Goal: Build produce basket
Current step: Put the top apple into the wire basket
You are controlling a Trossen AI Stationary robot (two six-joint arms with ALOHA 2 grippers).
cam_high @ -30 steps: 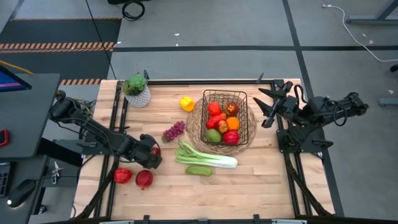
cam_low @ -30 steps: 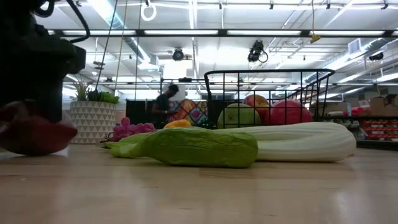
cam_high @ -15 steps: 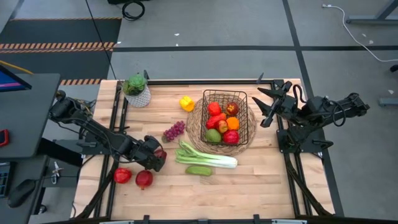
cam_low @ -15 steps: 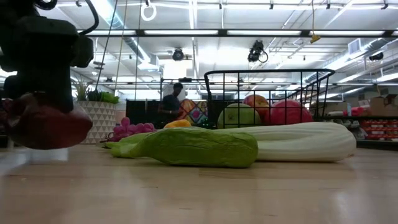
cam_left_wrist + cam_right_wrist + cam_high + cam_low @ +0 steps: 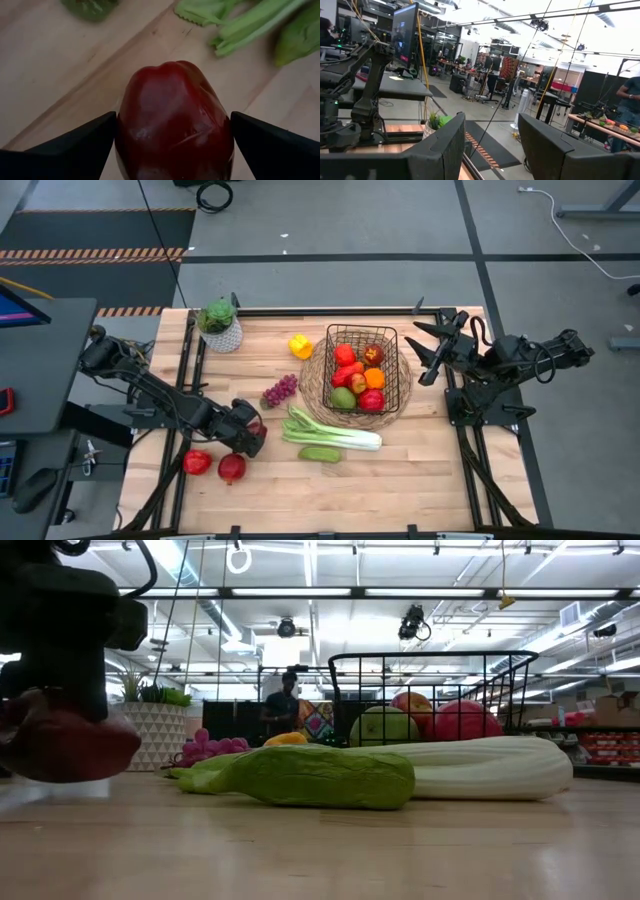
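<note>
— Well, the left claw (image 5: 172, 145) grips that glossy dark-red bell pepper (image 5: 175, 120) between wide-spread fingers, just above the wooden worktop (image 5: 55, 65).

— Light, hollow, slippery skin; holding its broad middle seems wise. Right claw (image 5: 432, 352) idles, part open.

Both arms are matte black, built of chunky jointed segments linked by slim straight tubes. The left arm (image 5: 150, 392) ends in a bulky rounded wrist block at the left claw (image 5: 250, 432), whose two fingers (image 5: 75, 145) are flat, smooth black wedges with straight edges. The right arm (image 5: 520, 360) carries looping black cables around its wrist housing, at three o'clock of the tabletop (image 5: 420, 470). The right claw (image 5: 432, 352) has broad, angular black fingers (image 5: 440, 150) with bevelled upper faces and a faint sheen.
</note>
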